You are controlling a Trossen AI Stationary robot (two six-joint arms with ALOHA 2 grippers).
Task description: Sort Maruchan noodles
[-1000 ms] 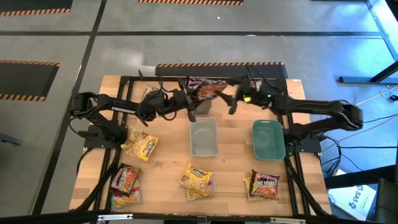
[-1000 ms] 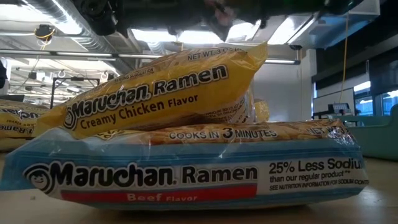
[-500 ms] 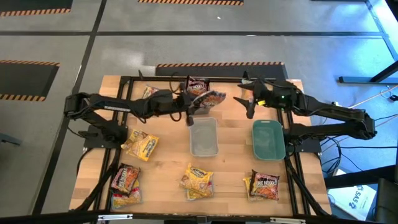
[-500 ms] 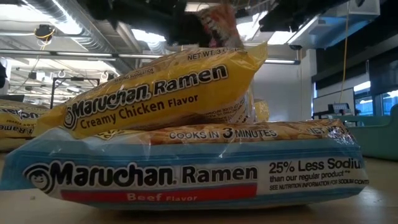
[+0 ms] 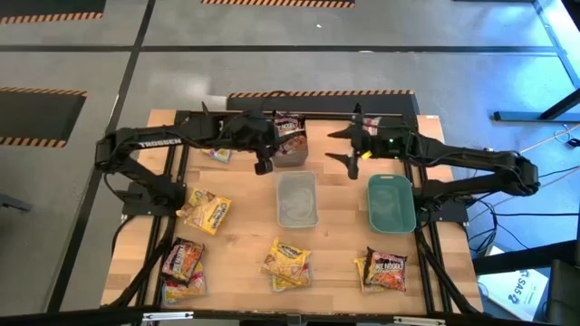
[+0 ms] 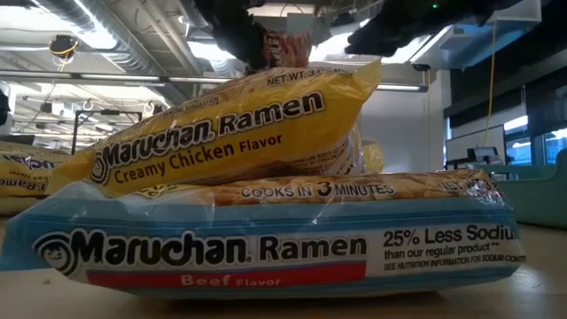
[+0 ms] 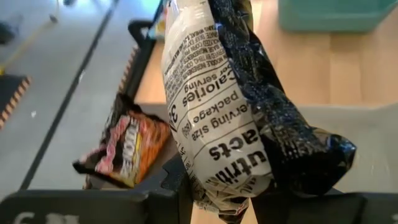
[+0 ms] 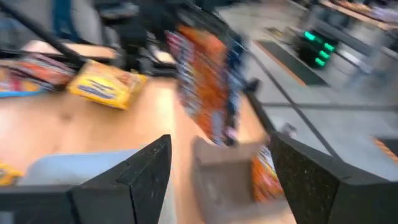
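**Packet dangling over the far bin could miss or snag**

The dark brown-red packet (image 7: 242, 118) hangs pinched by one end in the left gripper (image 5: 263, 164), whose jaws are closed on it, at the far middle of the table, over or just beside the dark grey bin (image 5: 290, 149). Another packet of the same kind (image 7: 124, 149) already lies in that bin. Held by one end only, the packet droops and may swing; released off-centre, it could catch the bin's rim and slide out onto the table (image 5: 245, 226), or land in the clear bin (image 5: 296, 200) just nearer. The plastic looks slick, so it might also slip free early.

The right gripper (image 5: 352, 156) hovers close by to the right, jaws parted and holding nothing, near the teal bin (image 5: 391, 204). The two arms are near each other at the far edge, so a sideways move by either risks contact.

Yellow packets (image 5: 207, 211) and others (image 5: 385, 270) wait unsorted along the near side.
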